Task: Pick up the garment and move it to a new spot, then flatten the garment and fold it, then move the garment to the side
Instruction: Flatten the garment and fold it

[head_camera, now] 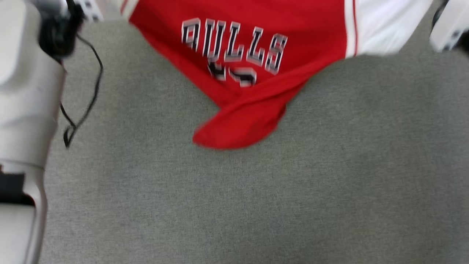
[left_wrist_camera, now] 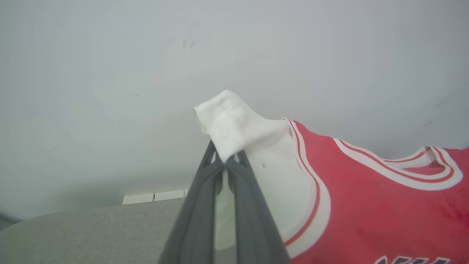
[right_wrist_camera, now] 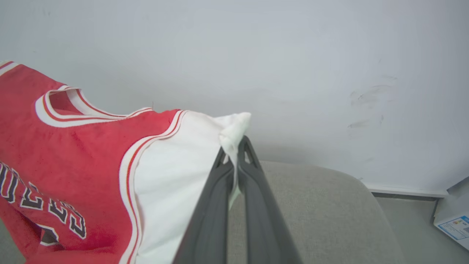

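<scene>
Relocation seemed the step in hand: left pincer (left_wrist_camera: pixel 224 163) and right pincer (right_wrist_camera: pixel 234 156) each clamped a white sleeve, the Bulls jersey (head_camera: pixel 256 47) hanging at twelve o'clock, hem near the grey cushion (head_camera: pixel 234 205). Next, I judged: lowering it flat, sleeves spread.

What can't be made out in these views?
- Head view: jersey collar and sleeve ends cut by top edge; number under the lettering blurred, partly folded.
- Left wrist view: left end effector fingers hide part of the sleeve.
- Right wrist view: box label too small, cut by the edge.
</scene>
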### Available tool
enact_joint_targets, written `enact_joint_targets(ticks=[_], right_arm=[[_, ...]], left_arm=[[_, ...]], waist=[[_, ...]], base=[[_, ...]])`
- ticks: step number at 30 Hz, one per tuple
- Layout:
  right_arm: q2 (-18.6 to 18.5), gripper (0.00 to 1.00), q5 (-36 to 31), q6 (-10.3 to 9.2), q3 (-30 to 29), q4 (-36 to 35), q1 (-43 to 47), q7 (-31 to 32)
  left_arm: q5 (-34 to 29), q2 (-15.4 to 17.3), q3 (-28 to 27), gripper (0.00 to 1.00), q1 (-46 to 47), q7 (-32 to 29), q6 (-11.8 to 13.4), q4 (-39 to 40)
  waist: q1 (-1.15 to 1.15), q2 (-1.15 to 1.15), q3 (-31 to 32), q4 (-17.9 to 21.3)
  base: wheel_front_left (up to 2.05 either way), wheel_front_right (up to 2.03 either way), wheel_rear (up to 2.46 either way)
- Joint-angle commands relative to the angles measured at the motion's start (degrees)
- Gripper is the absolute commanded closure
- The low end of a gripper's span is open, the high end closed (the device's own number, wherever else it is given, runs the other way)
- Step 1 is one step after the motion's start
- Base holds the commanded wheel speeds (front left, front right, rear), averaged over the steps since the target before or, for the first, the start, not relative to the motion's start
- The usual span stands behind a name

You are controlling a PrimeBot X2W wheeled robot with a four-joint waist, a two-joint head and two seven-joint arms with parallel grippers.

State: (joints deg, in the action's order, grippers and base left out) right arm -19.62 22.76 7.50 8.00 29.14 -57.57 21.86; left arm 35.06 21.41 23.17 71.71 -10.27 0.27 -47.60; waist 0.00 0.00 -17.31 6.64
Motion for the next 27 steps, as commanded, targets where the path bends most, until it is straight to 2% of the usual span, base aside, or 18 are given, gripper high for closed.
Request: enact_joint_targets(ticks=[1, 10, 16, 22, 27], right_arm=[[-0.68, 1.0, -0.2, -0.03, 0.25, 0.73, -4.72, -1.79], [-1.94, 1.0, -5.03, -0.03, 0.27, 5.78, -27.74, -12.05], [-0.55, 1.0, -7.34, -0.03, 0.13, 9.6, -39.96, -19.24], [1.06, 1.0, -7.04, -0.03, 3.85, 13.59, -45.51, -21.75], [1.66, 1.0, -5.71, -0.03, 6.73, 17.25, -46.4, -22.37]], left_arm=[[-0.76, 0.44, -0.65, 1.0, 3.68, 2.2, 0.45, 0.33], [-4.67, 2.12, -1.2, 1.0, 19.79, 11.97, 1.18, 1.8], [-5.93, 2.6, -1.71, 1.0, 27.72, 17.12, 0.81, 1.69], [-5.6, 2.18, -1.33, 1.0, 29.59, 18.01, -0.23, 0.62], [-4.81, 1.0, -1.06, 1.0, 27.68, 18.13, -0.67, -0.55]], waist=[[0.0, 0.0, -2.72, -0.56], [0.0, 0.0, -12.16, -1.61], [0.0, 0.0, -16.69, -1.97], [0.0, 0.0, -19.31, -2.42], [0.0, 0.0, -20.63, -3.06]], base=[[0.0, 0.0, 0.0], [0.0, 0.0, 0.0], [0.0, 0.0, 0.0], [0.0, 0.0, 0.0], [0.0, 0.0, 0.0]])
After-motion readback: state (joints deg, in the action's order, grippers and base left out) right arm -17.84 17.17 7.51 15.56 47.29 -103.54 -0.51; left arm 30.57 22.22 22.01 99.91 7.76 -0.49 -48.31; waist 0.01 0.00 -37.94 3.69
